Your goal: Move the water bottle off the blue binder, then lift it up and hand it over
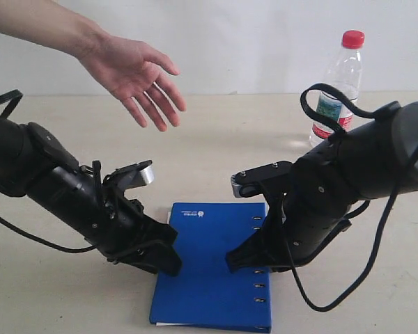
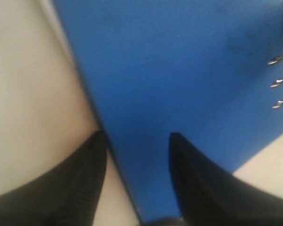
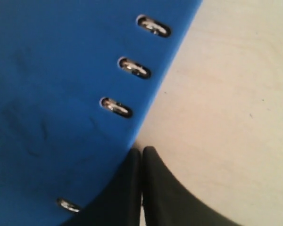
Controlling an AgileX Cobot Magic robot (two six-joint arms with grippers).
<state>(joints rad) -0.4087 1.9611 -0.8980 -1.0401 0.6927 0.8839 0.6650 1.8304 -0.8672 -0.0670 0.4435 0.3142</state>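
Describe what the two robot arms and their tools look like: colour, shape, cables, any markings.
Both the left arm and the right arm are matt black, built of thick rounded segments dotted with small screws. Loose black cables loop off each. A grey-faced block sits near each wrist. The left tool and right tool end in smooth black tapered fingers. No markings show.

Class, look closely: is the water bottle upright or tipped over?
Upright: the water bottle stands on the table with its red cap on top, apart from the blue binder.
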